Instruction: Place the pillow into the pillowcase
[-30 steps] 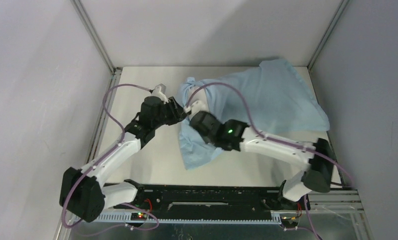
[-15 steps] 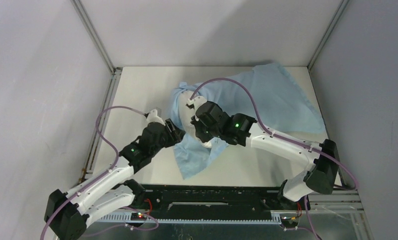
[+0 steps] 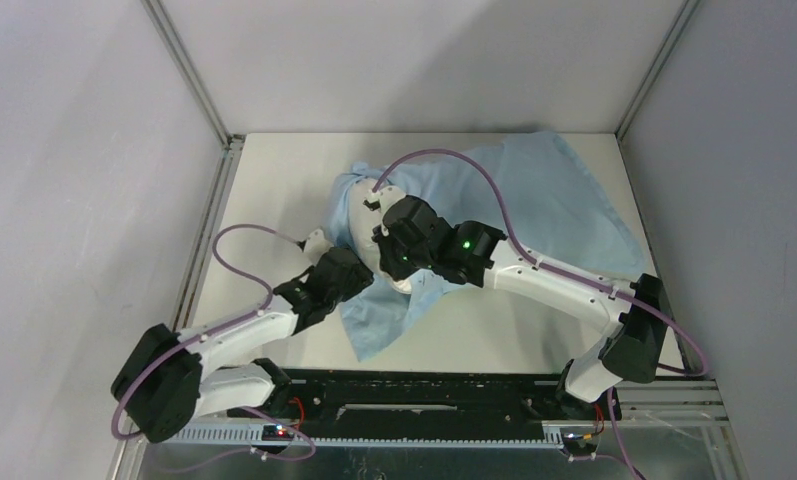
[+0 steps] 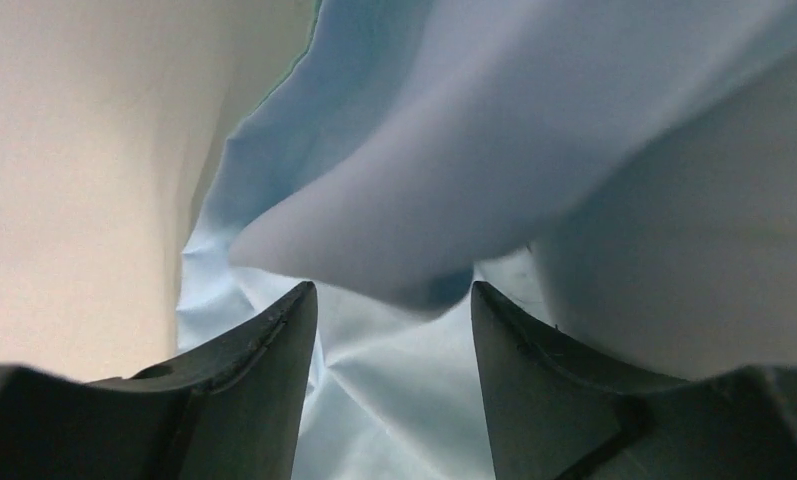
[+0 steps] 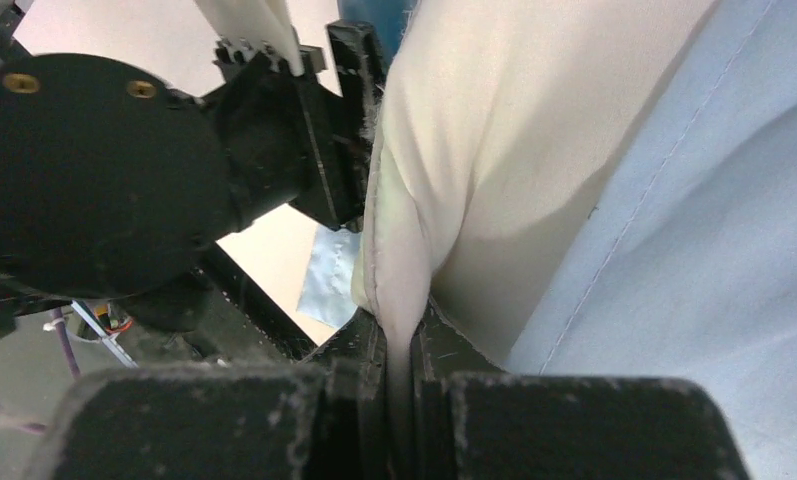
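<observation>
The light blue pillowcase [image 3: 544, 190] lies crumpled from the table's middle to the back right. The white pillow [image 3: 366, 240] sticks out of its left end, mostly covered by cloth and by my right arm. My right gripper [image 3: 386, 262] is shut on the pillow's seam edge [image 5: 399, 300], with the pillow [image 5: 474, 130] bulging above the jaws and the pillowcase [image 5: 714, 250] to its right. My left gripper [image 3: 364, 274] is open just left of the pillow. In the left wrist view the left gripper [image 4: 394, 300] has its fingers [image 4: 264, 380] spread over blue pillowcase cloth [image 4: 404, 400], gripping nothing.
The cream table [image 3: 274, 190] is bare on its left side. Grey walls and metal frame posts [image 3: 189, 75] enclose it. A black rail [image 3: 424, 385] with the arm bases runs along the near edge. A purple cable [image 3: 454, 165] arches over the pillowcase.
My left arm has drawn back toward the near edge, its gripper now low beside the pillow. My right gripper has carried the pillow edge left and farther back. The pillowcase has shifted left.
</observation>
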### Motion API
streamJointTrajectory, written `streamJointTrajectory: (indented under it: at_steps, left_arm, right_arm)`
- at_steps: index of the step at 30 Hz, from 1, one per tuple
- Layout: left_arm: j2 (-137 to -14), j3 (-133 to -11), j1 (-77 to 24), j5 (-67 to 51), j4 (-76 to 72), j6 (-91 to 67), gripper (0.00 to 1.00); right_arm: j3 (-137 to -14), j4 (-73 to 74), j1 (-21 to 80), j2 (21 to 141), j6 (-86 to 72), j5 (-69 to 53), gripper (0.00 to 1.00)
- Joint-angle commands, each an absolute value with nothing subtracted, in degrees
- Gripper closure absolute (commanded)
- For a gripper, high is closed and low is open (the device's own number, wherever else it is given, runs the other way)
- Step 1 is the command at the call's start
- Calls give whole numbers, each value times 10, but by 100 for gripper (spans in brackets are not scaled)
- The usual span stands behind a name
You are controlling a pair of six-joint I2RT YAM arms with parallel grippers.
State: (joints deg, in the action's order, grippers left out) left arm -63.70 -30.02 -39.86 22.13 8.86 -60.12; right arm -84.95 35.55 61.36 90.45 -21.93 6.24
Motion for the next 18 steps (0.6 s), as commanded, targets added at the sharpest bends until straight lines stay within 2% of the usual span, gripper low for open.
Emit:
streamJointTrajectory:
  at_steps: [1, 7, 18]
  left_arm:
    - [-684, -330, -402, 254, 23, -654, 37]
    - [-725, -319, -403, 239, -73, -680, 33]
    - [-795, -339, -397, 243, -84, -676, 30]
  right_arm:
    - [-891, 307, 620, 891, -242, 49, 100]
    - [-889, 309, 627, 891, -248, 50, 100]
    - [-889, 309, 631, 885, -251, 56, 100]
